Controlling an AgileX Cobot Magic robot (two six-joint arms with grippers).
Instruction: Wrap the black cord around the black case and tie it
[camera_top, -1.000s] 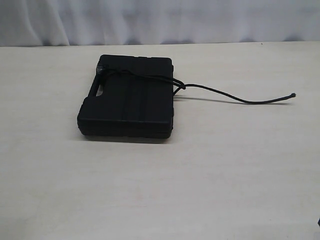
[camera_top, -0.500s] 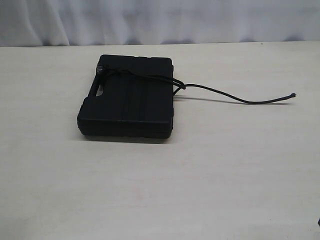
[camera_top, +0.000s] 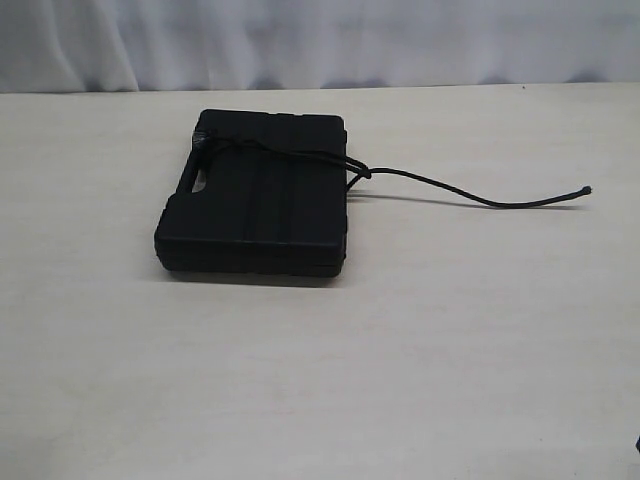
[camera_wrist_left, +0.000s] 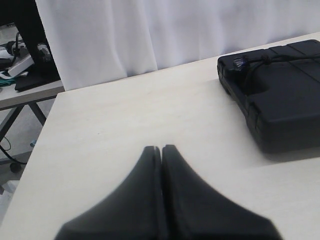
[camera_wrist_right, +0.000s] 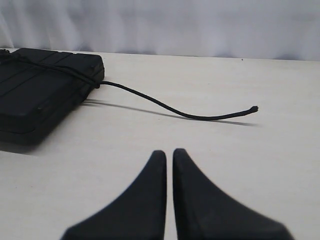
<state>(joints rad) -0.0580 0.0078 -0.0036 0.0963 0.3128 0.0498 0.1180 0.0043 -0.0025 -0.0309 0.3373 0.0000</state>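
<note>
Toward far edge of table (camera_top: 100, 350), black cord (camera_top: 470, 195) wrapped black case (camera_top: 255, 200); my left pincer (camera_wrist_left: 161, 149), right pincer (camera_wrist_right: 169, 152) were closed, empty; free tail could snag, loosen knot.

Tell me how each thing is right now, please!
Black rectangular plastic case: closed, lying flat on the table.
Long thin black cord: wrapped around the case's far end, knotted at its edge, with the loose tail trailing off over the table.
Left end effector: shut, empty, apart from the case.
Right end effector: shut, empty, apart from the cord.
</note>
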